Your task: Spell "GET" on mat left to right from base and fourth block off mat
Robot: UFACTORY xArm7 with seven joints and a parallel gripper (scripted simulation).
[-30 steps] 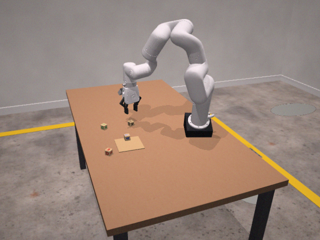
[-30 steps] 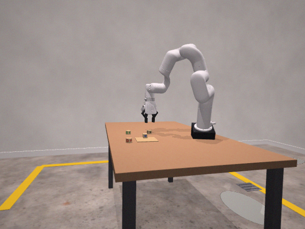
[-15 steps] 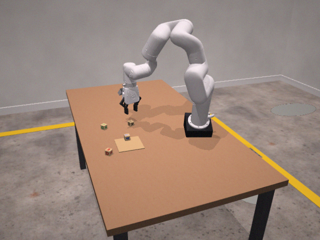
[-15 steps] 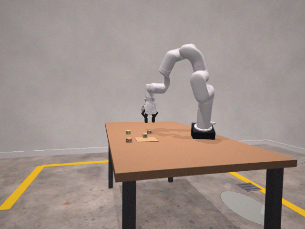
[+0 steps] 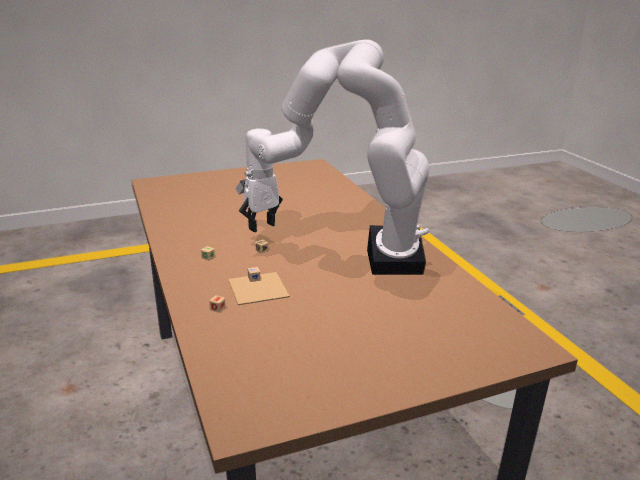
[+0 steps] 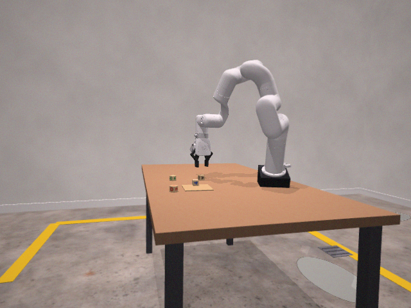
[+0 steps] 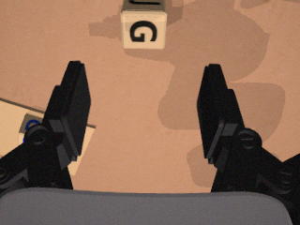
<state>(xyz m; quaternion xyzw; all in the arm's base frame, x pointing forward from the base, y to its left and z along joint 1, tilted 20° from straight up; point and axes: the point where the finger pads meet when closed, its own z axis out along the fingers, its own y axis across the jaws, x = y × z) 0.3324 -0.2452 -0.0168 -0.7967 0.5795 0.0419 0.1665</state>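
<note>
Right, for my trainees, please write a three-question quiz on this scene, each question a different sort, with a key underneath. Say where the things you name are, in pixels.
1. True or false: the tool (image 5: pixel 262 228) (image 6: pixel 201 164) (image 7: pixel 143 82) is holding a block.
2. Which block sits on the mat (image 5: pixel 261 293) (image 6: pixel 199 188)?
a) the red-lettered one
b) the blue-lettered one
c) the green-lettered one
3. Fill in the gap: in the wrist view, the face of the black-lettered block (image 5: pixel 262 245) (image 6: pixel 201 177) (image 7: pixel 143 31) nearest the tool shows the letter ___.

Key: 1 false; 2 b; 3 G
</note>
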